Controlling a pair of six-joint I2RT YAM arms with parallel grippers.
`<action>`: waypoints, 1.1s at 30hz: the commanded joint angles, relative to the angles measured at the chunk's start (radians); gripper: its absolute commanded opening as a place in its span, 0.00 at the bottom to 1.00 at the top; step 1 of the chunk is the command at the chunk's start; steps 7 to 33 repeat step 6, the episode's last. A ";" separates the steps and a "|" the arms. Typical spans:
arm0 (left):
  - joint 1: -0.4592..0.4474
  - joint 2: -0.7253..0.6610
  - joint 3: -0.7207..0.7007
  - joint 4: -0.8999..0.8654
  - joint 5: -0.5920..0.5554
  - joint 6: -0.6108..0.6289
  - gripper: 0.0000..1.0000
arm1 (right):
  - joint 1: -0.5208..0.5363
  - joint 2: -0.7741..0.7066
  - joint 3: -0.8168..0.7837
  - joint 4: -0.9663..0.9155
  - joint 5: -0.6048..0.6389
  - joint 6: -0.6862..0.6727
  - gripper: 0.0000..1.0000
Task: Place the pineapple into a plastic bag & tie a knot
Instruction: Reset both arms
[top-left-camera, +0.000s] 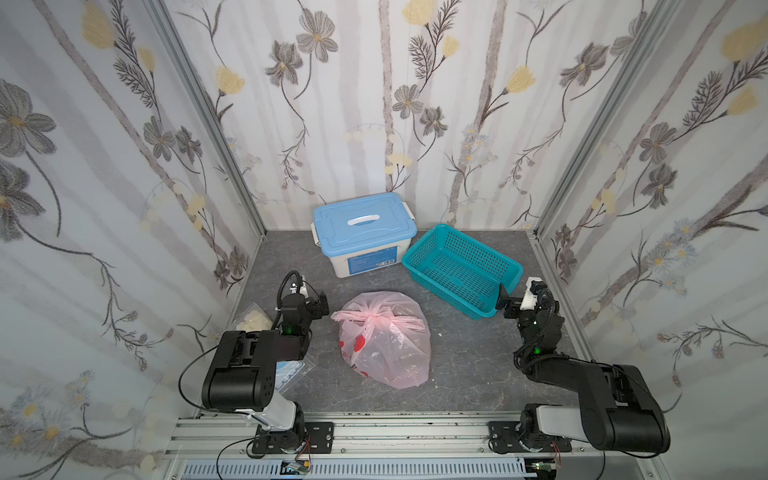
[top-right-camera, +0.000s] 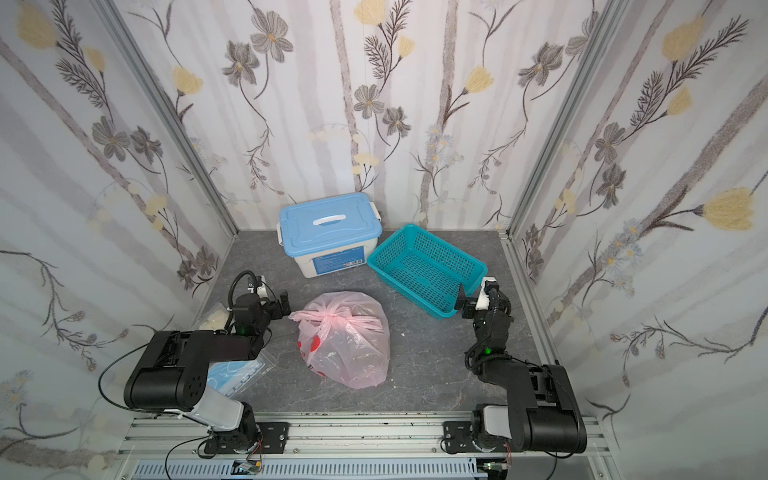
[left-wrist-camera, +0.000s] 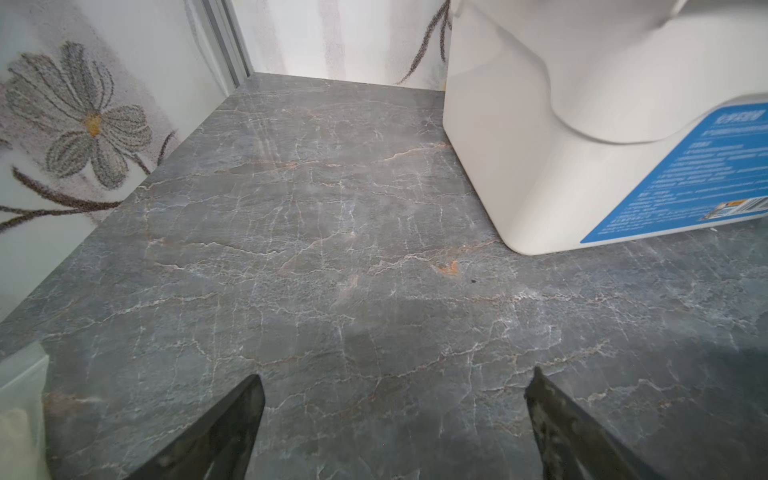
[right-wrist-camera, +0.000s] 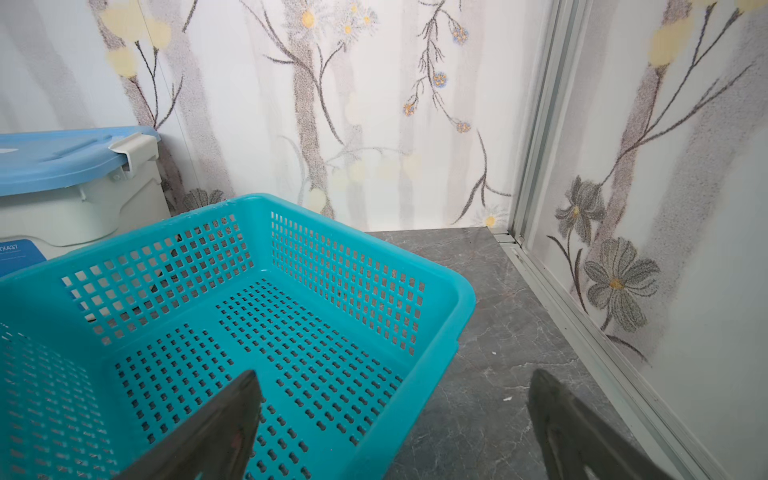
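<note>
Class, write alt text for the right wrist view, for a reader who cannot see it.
An empty teal perforated basket sits on a grey marbled table, partly under the open right claw. A white box with a blue lid stands beside the basket, with floral wallpaper behind.

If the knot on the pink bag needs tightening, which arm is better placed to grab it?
Left, probably. The open left gripper sits close beside the knot of the pink translucent plastic bag; the open right gripper is farther off, by the teal perforated basket.
</note>
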 joint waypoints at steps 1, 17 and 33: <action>0.005 0.004 0.013 0.021 0.015 -0.008 1.00 | 0.000 0.001 0.008 0.052 -0.015 -0.019 1.00; 0.004 0.003 0.002 0.040 0.011 -0.005 1.00 | 0.004 -0.006 -0.002 0.063 -0.012 -0.026 1.00; 0.004 0.003 0.002 0.040 0.011 -0.005 1.00 | 0.004 -0.006 -0.002 0.063 -0.012 -0.026 1.00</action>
